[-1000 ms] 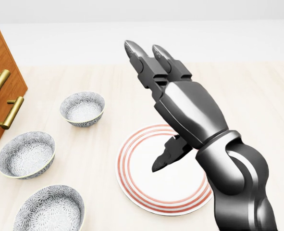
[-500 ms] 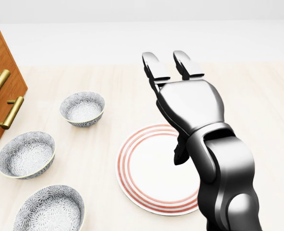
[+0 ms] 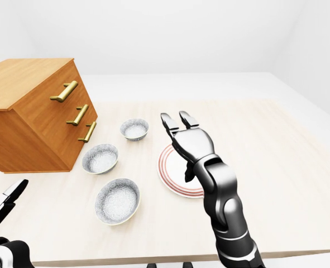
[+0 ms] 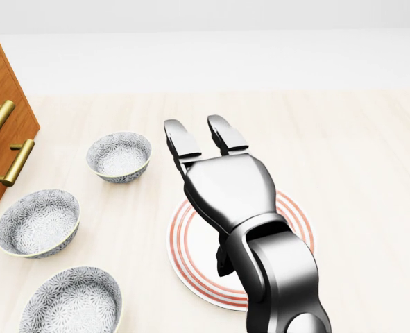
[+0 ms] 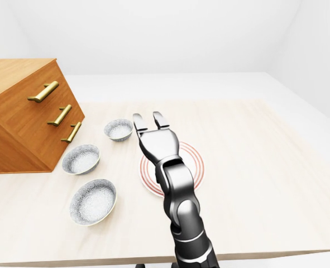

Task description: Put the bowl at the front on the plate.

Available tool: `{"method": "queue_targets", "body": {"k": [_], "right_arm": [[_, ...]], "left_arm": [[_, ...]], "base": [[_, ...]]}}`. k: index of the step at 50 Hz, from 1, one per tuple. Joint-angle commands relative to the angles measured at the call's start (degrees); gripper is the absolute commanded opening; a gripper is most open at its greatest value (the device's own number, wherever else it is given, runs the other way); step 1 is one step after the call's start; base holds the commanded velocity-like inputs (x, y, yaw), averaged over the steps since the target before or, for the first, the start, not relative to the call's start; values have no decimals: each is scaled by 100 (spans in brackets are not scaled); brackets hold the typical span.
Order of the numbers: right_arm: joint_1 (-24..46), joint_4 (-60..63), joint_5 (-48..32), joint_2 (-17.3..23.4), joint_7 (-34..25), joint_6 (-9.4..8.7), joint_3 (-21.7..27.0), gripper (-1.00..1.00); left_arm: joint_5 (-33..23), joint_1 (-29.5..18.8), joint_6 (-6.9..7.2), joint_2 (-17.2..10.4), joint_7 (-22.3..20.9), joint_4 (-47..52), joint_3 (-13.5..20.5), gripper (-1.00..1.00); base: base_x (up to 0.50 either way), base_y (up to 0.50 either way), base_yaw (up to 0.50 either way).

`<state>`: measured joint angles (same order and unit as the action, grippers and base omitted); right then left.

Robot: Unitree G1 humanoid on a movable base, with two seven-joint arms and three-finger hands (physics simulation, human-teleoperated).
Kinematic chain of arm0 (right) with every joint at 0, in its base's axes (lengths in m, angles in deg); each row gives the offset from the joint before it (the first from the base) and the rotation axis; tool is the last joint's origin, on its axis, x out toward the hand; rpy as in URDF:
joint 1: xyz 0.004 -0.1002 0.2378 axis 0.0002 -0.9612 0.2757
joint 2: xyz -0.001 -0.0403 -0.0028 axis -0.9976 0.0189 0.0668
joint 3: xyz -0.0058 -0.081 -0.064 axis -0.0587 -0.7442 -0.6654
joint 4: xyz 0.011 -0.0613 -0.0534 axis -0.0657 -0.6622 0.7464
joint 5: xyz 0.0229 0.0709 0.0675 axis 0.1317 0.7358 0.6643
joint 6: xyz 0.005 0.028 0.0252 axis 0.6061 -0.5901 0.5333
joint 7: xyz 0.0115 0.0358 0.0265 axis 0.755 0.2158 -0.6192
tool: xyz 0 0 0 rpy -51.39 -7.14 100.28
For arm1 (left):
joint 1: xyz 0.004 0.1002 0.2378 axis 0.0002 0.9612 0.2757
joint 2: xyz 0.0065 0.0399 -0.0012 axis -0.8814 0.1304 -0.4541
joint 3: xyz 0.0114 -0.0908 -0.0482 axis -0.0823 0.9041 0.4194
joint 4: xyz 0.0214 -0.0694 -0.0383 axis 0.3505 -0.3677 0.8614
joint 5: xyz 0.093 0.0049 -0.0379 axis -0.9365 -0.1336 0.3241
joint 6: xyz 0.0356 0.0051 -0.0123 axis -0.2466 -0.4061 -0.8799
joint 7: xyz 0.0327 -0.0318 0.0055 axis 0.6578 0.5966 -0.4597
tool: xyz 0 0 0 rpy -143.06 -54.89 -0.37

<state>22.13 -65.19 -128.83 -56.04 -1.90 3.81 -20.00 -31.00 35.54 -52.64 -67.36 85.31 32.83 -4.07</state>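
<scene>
Three patterned grey bowls stand left of the plate in the head view: one at the top (image 4: 119,157), one in the middle (image 4: 38,222), one lowest at the bottom edge (image 4: 71,302). The white plate (image 4: 191,239) with red rings lies to their right. My right hand (image 4: 199,139) hovers over the plate, open and empty, with two fingers pointing up the view and the thumb hanging below the palm. It hides much of the plate. My left hand (image 3: 4,200) shows only in the left-eye view, at the bottom-left corner, open and away from the bowls.
A wooden drawer chest (image 3: 36,111) with brass handles stands at the left, close to the middle bowl. The pale wooden table (image 3: 276,167) stretches right of the plate; its near edge runs along the bottom of the eye views.
My right hand has swung left and down in the head view, from above the plate's top edge to low over the plate. Bowls, plate and camera have not moved.
</scene>
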Motion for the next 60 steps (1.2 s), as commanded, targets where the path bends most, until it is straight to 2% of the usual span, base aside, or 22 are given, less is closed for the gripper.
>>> {"method": "queue_targets", "body": {"k": [1,22,34,42,60], "right_arm": [[-240,149,-196,-113,0,0,-185,100],[-249,149,-217,-148,0,0,-154,100],[-184,-12,-494,-441,0,0,-498,100],[-234,-204,-279,-440,0,0,-537,100],[-286,-543,-601,-949,0,0,-1143,100]], "left_arm": [[21,1,0,-1,-7,17,15,100],[21,0,0,0,-8,18,15,100],[30,11,0,10,-17,3,13,100],[26,41,0,28,-36,4,14,100],[21,64,0,39,-48,14,5,100]], "base": [[0,0,0],[0,0,0],[0,0,0],[0,0,0],[0,0,0]]}}
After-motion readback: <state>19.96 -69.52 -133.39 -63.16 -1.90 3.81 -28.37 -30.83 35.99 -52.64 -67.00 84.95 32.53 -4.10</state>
